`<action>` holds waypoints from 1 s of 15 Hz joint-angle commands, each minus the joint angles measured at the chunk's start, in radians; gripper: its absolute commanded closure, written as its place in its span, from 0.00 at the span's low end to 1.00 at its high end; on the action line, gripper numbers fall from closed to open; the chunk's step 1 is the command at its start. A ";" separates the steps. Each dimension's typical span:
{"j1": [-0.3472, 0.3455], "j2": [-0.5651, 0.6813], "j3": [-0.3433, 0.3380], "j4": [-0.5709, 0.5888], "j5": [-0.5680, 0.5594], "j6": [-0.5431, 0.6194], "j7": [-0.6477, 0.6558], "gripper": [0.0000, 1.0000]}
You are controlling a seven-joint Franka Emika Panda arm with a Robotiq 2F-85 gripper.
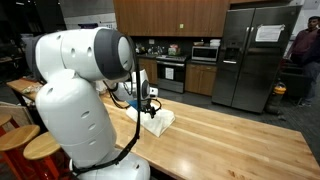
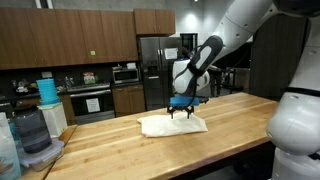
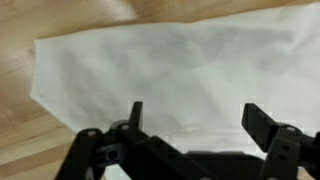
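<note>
A white cloth (image 3: pixel 170 75) lies flat on the wooden countertop (image 2: pixel 230 130); it also shows in both exterior views as a pale cloth (image 2: pixel 172 124) (image 1: pixel 158 122). My gripper (image 3: pixel 195 118) hovers just above the cloth with its black fingers (image 3: pixel 264 125) spread wide and nothing between them. In an exterior view the gripper (image 2: pixel 184 112) points straight down over the cloth's middle. In an exterior view the gripper (image 1: pixel 150 110) is partly hidden behind the black cable on the robot's white arm (image 1: pixel 85 70).
A dark plastic container (image 2: pixel 35 135) and a stack of cups (image 2: pixel 47 92) stand at one end of the counter. Behind are a stove (image 1: pixel 170 72), a microwave (image 1: pixel 205 53) and a steel fridge (image 1: pixel 252 55). A person (image 1: pixel 303 60) stands by the fridge. Wooden stools (image 1: pixel 25 140) sit beside the robot base.
</note>
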 commanded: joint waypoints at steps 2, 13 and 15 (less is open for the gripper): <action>0.032 0.055 -0.002 0.057 0.254 -0.083 -0.309 0.00; 0.013 0.224 0.014 0.208 0.254 -0.269 -0.486 0.11; 0.012 0.242 0.010 0.233 0.229 -0.315 -0.463 0.29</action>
